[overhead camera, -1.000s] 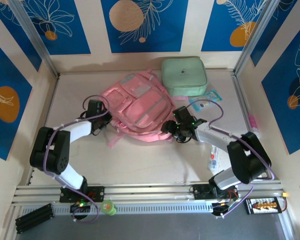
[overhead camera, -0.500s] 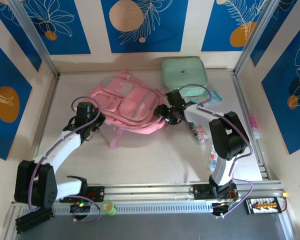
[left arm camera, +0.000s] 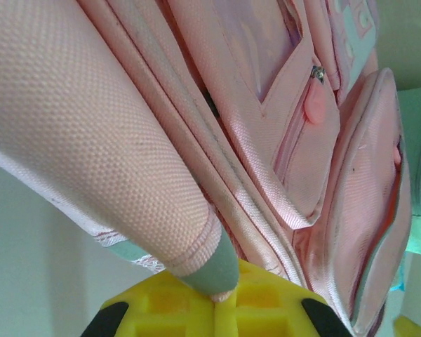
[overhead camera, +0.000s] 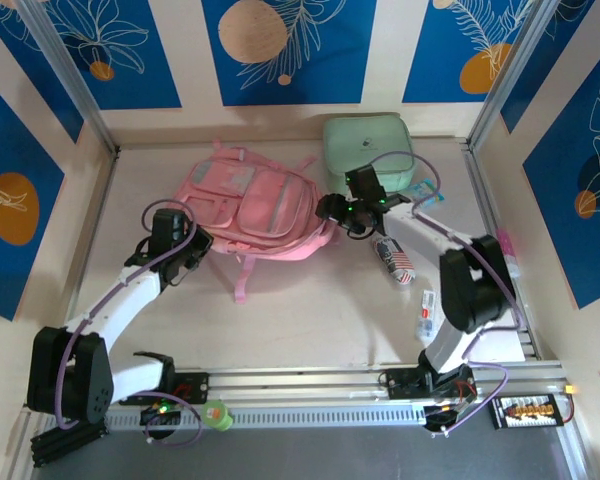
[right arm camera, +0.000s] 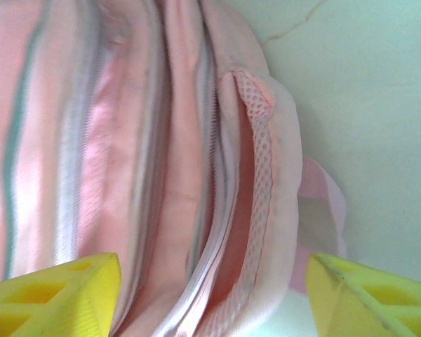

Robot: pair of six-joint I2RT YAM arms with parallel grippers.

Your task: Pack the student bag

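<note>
L hand (left arm camera: pixel 216 309) pinches student bag (overhead camera: pixel 255 205) strap (left arm camera: pixel 209 269), R hand (right arm camera: pixel 210 284) agape — mint case (overhead camera: pixel 368 150) behind.

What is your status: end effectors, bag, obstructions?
Left end effector shut on strap. Right end effector open, straddling bag edge. Bag lying flat. Case just beyond right end effector.

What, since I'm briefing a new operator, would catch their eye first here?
The big pink student bag lying mid-table dominates. The left gripper pinches the teal tip of its padded strap, while the right gripper straddles the bag's opposite edge, jaws wide. A mint-green case sits beyond it by the far wall.
</note>
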